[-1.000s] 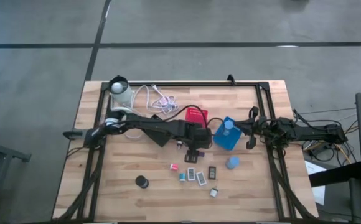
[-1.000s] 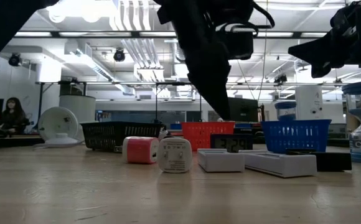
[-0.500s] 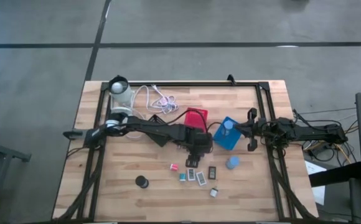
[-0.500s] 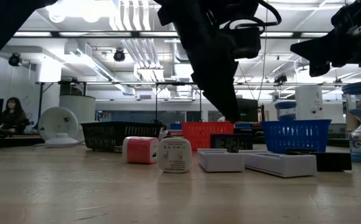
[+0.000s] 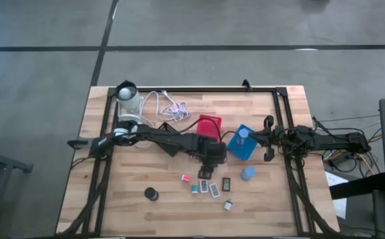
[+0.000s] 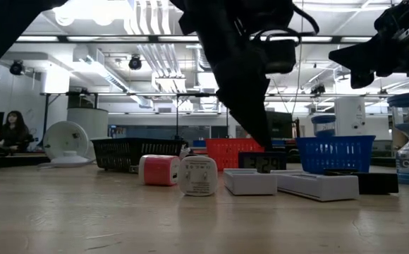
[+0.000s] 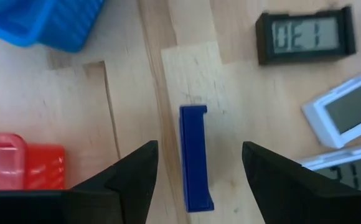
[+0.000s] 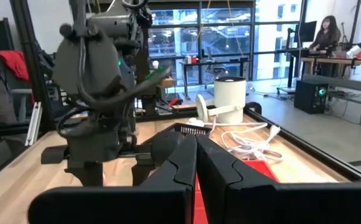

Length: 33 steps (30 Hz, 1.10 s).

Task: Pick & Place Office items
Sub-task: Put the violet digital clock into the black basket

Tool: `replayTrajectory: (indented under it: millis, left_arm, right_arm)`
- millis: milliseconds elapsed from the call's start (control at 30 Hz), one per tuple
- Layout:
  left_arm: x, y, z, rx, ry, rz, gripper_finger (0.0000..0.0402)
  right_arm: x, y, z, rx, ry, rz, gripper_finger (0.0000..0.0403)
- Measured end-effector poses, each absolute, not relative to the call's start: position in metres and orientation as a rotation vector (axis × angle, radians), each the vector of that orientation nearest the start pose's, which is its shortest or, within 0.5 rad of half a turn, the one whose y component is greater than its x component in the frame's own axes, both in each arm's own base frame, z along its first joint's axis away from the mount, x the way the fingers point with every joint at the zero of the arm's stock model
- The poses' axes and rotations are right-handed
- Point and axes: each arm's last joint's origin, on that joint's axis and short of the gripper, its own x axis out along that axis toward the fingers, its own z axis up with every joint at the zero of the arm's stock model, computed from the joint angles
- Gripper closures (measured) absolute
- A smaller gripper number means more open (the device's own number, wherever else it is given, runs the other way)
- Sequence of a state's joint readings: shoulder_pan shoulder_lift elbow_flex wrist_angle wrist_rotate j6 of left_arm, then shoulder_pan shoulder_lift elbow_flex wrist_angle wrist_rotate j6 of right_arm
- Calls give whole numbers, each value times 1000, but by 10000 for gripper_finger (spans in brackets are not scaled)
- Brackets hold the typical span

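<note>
From above, the left gripper (image 5: 206,169) hangs near the table's centre, over the item cluster; the red bin (image 5: 209,124) sits at its 12 o'clock, the blue bin (image 5: 241,144) at 2 o'clock. The right gripper (image 5: 267,138) waits beside the blue bin.

At table level, a pink block (image 6: 159,170), a white plug-like cube (image 6: 198,176) and flat white clocks (image 6: 249,181) stand in a row.

The left wrist view shows the jaws spread around a dark-blue flat block (image 7: 195,157) lying on the wood, not yet touched. It lies slightly off-centre — one finger could nudge and twist it on closing.

The right wrist view shows that gripper's fingers pressed together.
</note>
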State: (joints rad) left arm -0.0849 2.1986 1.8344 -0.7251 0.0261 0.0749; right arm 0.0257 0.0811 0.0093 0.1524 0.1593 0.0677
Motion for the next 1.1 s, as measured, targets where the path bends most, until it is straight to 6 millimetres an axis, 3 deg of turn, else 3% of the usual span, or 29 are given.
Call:
replayTrajectory:
  millis: [467,767,1100]
  left_arm:
    - [463,-41,178,83,1103,-166,163]
    - [465,-41,175,89,1068,-169,168]
    - [465,-41,172,102,1063,-177,262]
  right_arm:
    - [102,-2,175,75,-85,-131,394]
    - [102,-2,175,71,-85,-131,394]
    - [102,-2,175,56,-84,-131,394]
